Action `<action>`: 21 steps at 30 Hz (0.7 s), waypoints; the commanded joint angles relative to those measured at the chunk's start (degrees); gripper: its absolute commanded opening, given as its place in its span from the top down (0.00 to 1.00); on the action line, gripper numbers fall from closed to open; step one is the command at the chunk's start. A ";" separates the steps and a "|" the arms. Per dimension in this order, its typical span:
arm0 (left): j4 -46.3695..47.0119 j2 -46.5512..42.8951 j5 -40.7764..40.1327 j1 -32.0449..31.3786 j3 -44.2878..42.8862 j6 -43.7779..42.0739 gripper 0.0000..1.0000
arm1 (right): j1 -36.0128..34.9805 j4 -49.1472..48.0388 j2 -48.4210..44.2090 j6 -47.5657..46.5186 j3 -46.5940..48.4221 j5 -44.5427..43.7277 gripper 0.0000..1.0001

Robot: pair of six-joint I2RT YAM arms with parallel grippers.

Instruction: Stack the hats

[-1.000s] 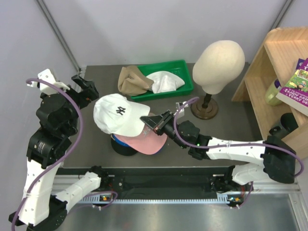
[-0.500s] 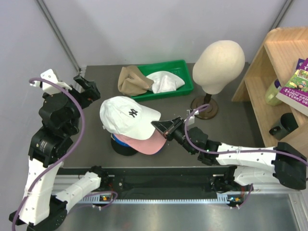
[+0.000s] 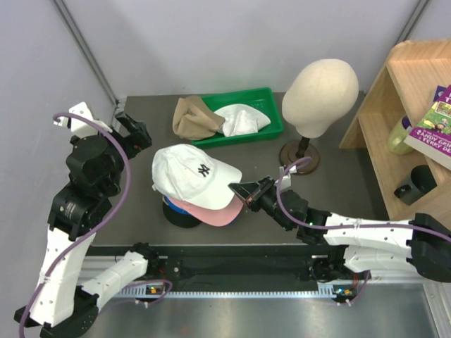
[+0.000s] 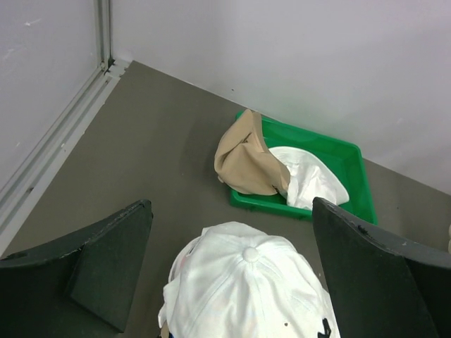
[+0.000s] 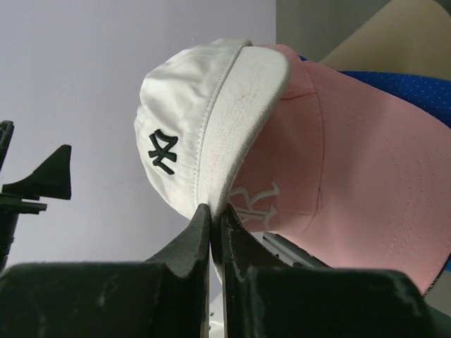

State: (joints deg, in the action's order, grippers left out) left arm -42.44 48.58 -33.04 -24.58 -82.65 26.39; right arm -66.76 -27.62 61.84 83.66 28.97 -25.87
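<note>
The white cap (image 3: 194, 179) with the dark logo sat on top of the pile at the middle of the table, over the pink cap (image 3: 211, 210) and a blue cap (image 5: 402, 88) beneath it, its crown not squarely above theirs. The right gripper (image 3: 243, 191) was clamped tight on the edge of its brim, and the wrist view showed the fabric pinched thinly between the closed fingers (image 5: 190, 243). The left gripper (image 3: 139, 132) hung spread wide and empty to the left of the pile. A tan cap (image 3: 194, 116) and another white one (image 3: 243, 118) still lay in the green tray (image 3: 271, 95). We judged the risk to lie in that thin pinch. A pull on the brim could drag the soft cap off the pile or tip the pink one with it, and letting go while it sat askew could leave it sliding. Compared with a second earlier, the white cap had swung right and turned, the right arm had drawn back, and the left arm had lowered slightly.
</note>
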 commanded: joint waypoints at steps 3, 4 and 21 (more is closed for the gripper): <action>2.62 0.47 1.22 0.06 1.79 1.38 0.01 | -0.47 14.76 1.43 -9.30 1.43 -1.64 1.00; 2.71 0.47 1.22 0.06 2.14 1.47 0.01 | -0.47 15.74 1.61 -9.82 1.61 -1.64 1.00; 3.59 1.08 2.27 0.06 6.88 2.44 0.01 | -0.56 13.91 5.38 -0.86 -10.08 -1.38 1.00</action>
State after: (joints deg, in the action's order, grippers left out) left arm -41.98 49.76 -31.22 -24.58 -77.95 28.58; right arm -66.98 -26.94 62.72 84.79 21.58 -25.91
